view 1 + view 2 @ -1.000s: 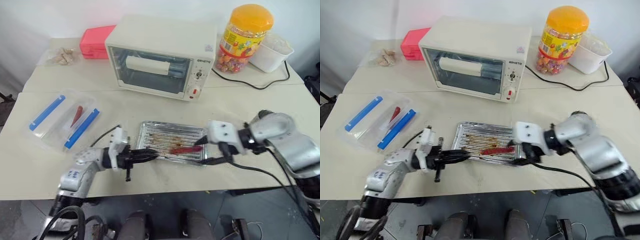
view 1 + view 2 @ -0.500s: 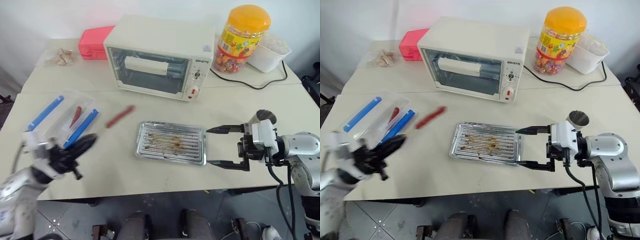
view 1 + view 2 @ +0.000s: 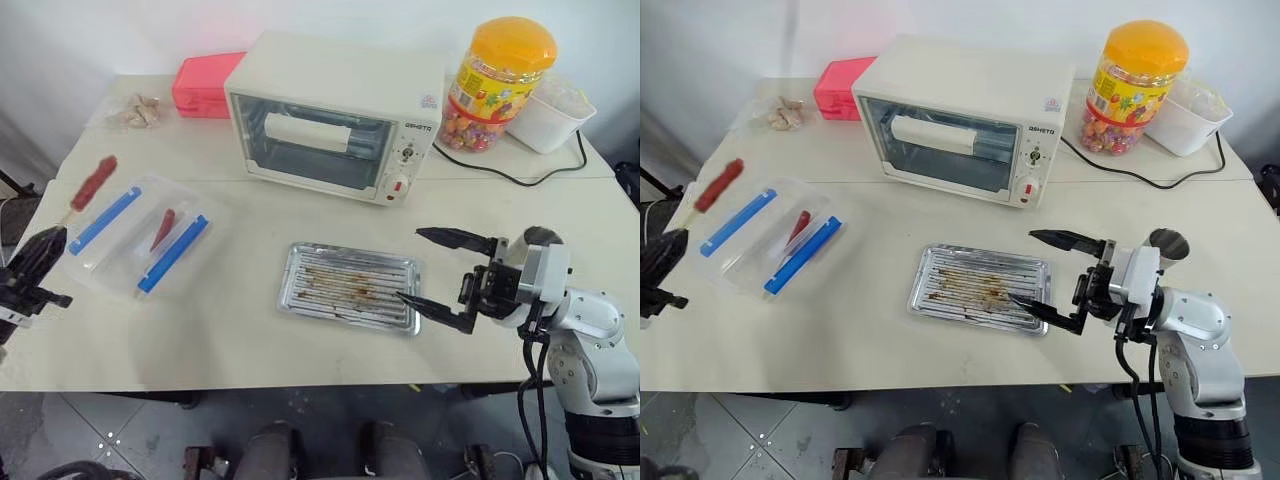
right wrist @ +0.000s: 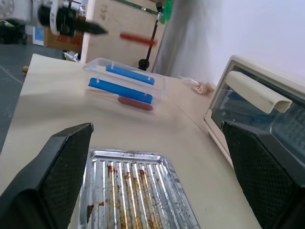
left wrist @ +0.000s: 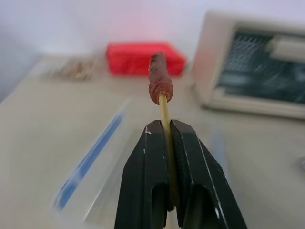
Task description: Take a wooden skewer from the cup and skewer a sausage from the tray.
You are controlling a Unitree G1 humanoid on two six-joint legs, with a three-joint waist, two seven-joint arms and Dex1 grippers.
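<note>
Sausage [image 3: 92,182] is sitting impaled on the wooden skewer [image 5: 165,125], which I'm pinching in my left gripper [image 5: 167,138], fingers pressed together on the stick. That gripper is hanging off the table's [image 3: 240,340] left edge, with the skewer's long axis running up and away from the fingertips, meat at the far tip. My right gripper [image 3: 440,270] is hovering spread wide beside the tray [image 3: 350,285], well apart from the sausage.
</note>
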